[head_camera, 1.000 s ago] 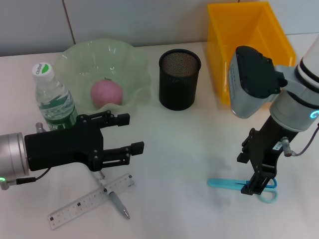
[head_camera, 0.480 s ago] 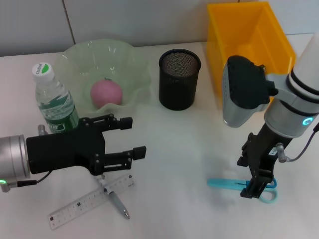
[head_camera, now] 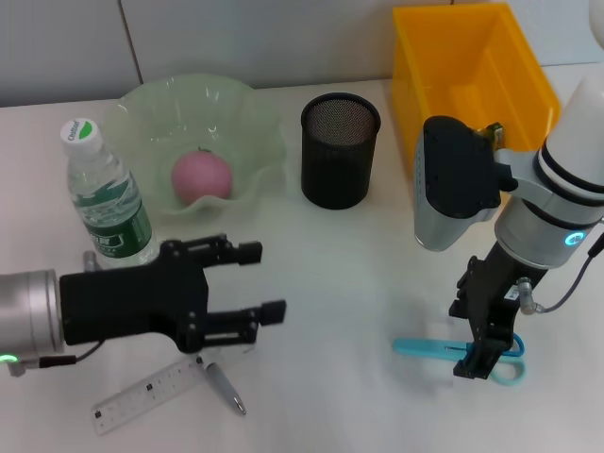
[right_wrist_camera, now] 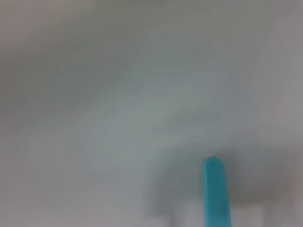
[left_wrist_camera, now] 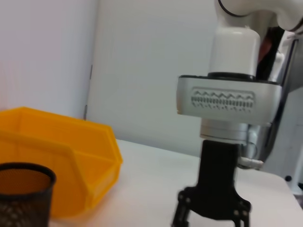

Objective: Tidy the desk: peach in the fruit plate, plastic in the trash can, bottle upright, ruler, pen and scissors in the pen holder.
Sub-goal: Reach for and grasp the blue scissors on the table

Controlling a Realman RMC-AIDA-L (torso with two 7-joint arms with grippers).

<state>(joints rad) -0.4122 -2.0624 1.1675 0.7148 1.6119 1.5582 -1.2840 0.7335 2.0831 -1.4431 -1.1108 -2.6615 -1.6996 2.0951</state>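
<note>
the right gripper [head_camera: 474,360] stands tip-down on the teal plastic-handled scissors [head_camera: 444,350], which lie flat on the white desk [head_camera: 377,274] well in front of the black mesh pen holder [head_camera: 340,150]; whether its jaws have closed on them i cannot tell. a pinch this close to the handle loops could let the blades swing or slip on lifting. the left gripper [head_camera: 243,293], wide open and holding nothing, hovers over the clear plastic ruler [head_camera: 151,389] and silver pen [head_camera: 222,385], front-left of the holder. behind the holder runs a pale panelled wall.
</note>
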